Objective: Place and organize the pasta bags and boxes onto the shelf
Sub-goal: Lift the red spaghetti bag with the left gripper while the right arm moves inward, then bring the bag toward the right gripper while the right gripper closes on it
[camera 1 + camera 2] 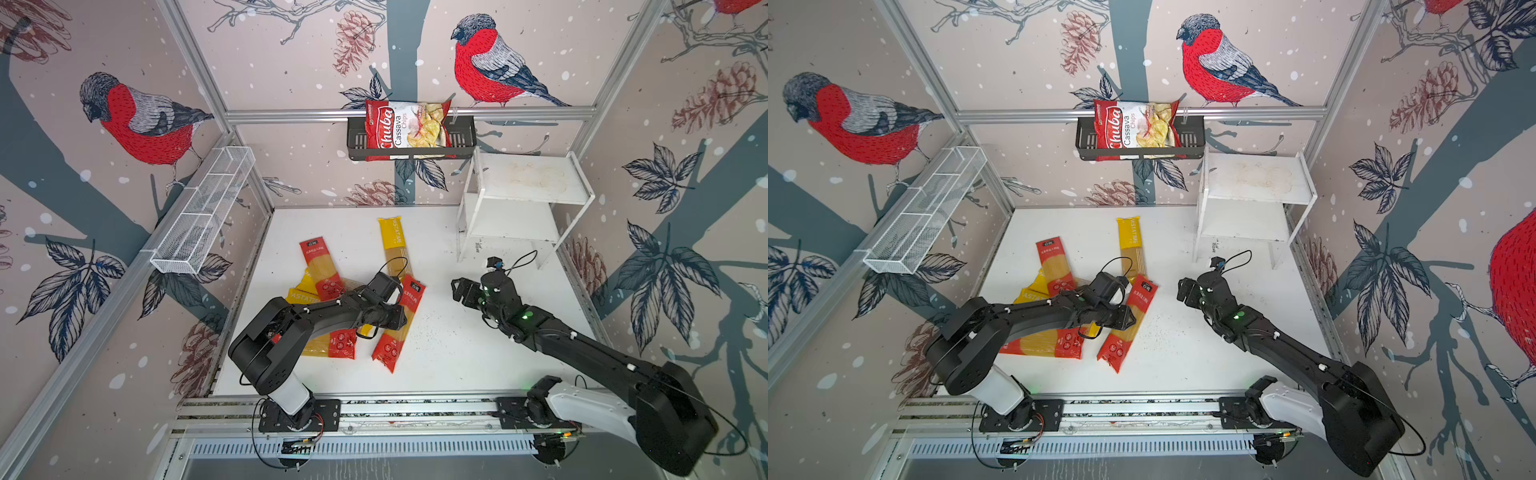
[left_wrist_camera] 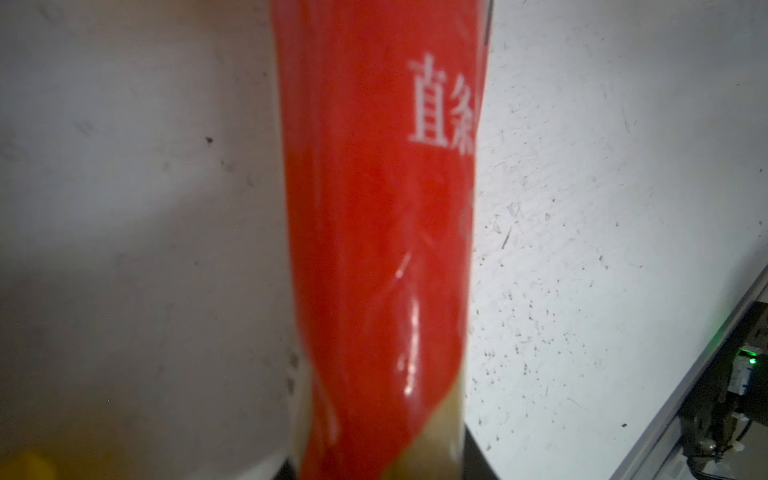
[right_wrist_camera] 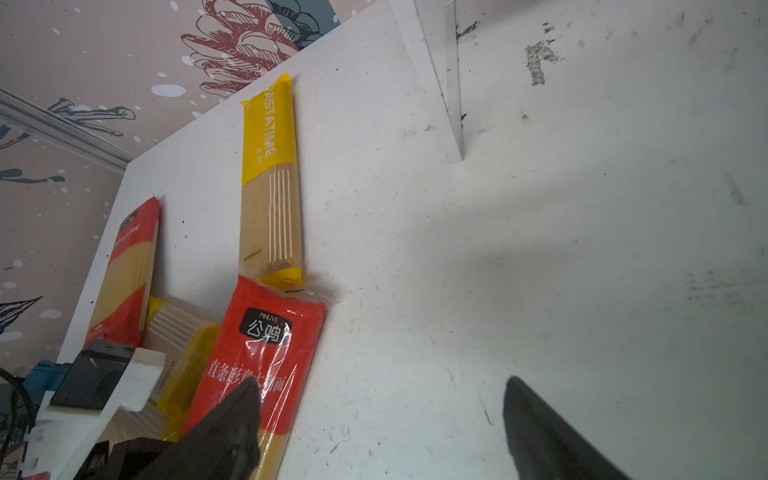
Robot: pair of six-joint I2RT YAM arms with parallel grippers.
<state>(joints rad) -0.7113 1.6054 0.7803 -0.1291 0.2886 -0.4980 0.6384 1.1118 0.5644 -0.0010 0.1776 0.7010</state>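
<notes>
Left gripper [image 1: 400, 314] pinched on red pack [image 2: 374, 249], which lies mid-table [image 1: 457, 365], far end touching yellow pack [image 1: 390, 237]. Right gripper [image 3: 382, 415] wide, holding nothing, just right of the red pack. Other packs [image 1: 324, 274] heaped toward left edge. Shelf [image 1: 519, 183] at far right corner.

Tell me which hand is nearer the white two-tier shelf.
Right. The right hand hovers just in front of the shelf; the left hand is farther away, at the red pasta pack mid-table.

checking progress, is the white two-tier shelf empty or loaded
Empty: both boards of the shelf look bare in both top views; the pasta packs lie on the table.
</notes>
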